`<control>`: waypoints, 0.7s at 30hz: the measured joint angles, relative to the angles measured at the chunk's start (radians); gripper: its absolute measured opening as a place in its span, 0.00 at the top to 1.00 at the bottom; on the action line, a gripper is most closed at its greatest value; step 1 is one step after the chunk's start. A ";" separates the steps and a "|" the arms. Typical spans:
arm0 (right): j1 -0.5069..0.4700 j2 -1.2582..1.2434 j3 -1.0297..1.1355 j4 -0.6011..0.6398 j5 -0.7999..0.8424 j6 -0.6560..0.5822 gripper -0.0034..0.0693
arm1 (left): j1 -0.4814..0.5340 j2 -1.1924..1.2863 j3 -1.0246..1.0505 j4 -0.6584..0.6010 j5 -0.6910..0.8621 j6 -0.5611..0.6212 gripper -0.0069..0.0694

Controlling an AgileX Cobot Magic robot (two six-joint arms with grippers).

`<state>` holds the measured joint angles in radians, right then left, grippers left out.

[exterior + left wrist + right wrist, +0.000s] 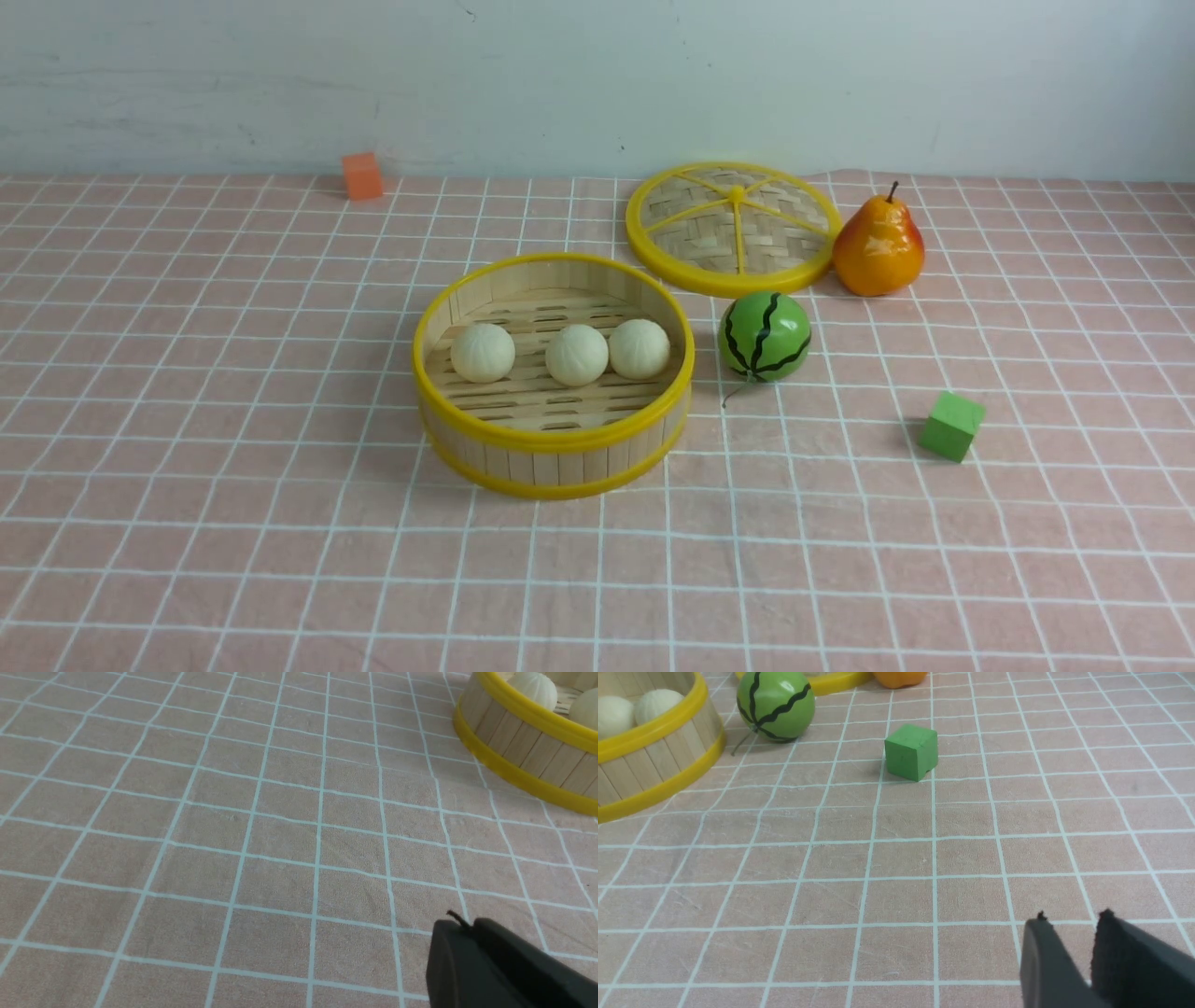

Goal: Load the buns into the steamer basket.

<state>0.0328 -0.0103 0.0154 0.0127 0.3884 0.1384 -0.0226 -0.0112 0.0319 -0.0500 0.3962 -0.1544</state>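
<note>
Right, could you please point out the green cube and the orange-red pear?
Green cube point(951, 427): front view, on its near side.
Orange-red pear point(878, 250): front view, mid-body.

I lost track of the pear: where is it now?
In the front view, the pear sits toward the far right, just right of the woven lid.

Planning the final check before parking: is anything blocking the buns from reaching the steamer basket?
Nothing visible does: all three buns already lie inside the steamer basket; the lid sits behind, off it.
</note>
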 joint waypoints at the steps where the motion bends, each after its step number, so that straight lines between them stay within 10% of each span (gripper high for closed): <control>1: 0.000 0.000 0.000 0.000 0.000 0.000 0.72 | 0.000 0.000 0.000 0.000 0.000 0.000 0.87; 21: 0.000 0.000 0.000 0.000 0.000 0.000 0.67 | 0.000 0.000 0.000 0.000 0.000 0.000 0.84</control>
<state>0.0328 -0.0103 0.0154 0.0127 0.3884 0.1384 -0.0226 -0.0112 0.0319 -0.0500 0.3962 -0.1544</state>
